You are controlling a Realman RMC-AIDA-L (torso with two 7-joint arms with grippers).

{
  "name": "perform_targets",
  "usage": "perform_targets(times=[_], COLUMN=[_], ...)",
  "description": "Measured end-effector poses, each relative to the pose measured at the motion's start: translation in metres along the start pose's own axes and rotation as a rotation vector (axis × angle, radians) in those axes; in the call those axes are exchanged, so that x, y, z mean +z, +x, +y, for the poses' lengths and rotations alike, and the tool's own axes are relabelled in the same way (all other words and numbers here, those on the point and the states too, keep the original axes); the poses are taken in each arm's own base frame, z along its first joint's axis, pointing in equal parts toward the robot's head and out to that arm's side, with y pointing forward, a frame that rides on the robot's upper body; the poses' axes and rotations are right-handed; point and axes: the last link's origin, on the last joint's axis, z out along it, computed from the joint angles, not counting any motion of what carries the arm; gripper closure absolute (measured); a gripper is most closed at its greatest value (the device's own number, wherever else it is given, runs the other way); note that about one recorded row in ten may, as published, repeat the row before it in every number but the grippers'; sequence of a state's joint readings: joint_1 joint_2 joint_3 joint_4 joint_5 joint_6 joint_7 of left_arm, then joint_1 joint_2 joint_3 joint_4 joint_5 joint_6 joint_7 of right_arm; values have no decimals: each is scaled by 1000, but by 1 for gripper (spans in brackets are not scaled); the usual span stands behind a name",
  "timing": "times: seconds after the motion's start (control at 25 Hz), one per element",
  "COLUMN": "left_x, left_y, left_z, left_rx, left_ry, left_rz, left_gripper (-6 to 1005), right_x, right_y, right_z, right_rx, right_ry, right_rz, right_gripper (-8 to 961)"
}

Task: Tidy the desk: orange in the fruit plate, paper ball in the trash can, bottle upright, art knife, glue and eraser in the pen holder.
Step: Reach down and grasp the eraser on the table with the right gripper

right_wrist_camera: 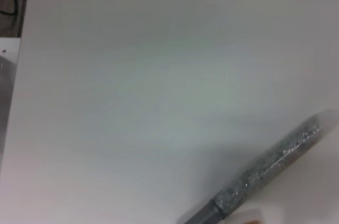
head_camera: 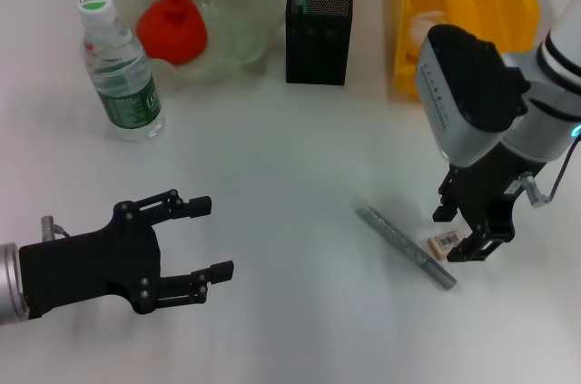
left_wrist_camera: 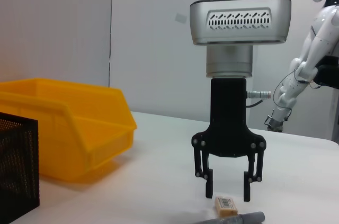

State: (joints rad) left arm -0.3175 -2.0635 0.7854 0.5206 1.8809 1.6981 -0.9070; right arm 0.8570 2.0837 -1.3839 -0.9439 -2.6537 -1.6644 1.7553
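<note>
My right gripper (head_camera: pixel 465 237) hangs with jaws spread around the eraser (head_camera: pixel 444 242), which lies on the bench (head_camera: pixel 290 175) touching the art knife (head_camera: pixel 404 244); closing carelessly could nudge both.

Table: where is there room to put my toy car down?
Bare table lies between the bottle and the knife, in front of the holder. It is crowded near the right gripper, over the eraser.
</note>
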Motion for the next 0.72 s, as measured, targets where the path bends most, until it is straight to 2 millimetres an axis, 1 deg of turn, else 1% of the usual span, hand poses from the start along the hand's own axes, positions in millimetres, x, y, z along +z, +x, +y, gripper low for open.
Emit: perform_targets(times=[0.2,0.72], left_x=[1,2], left_y=[0,1], left_z=[1,-1], left_rx=[-3,1], left_ry=[0,0], left_rz=[2,8], left_gripper=[186,186], right_x=[7,16], right_y=[-1,-3], right_z=[1,1], right_rx=[-24,-42], right_ry=[3,7], right_rz=[26,28], right_gripper=[429,486])
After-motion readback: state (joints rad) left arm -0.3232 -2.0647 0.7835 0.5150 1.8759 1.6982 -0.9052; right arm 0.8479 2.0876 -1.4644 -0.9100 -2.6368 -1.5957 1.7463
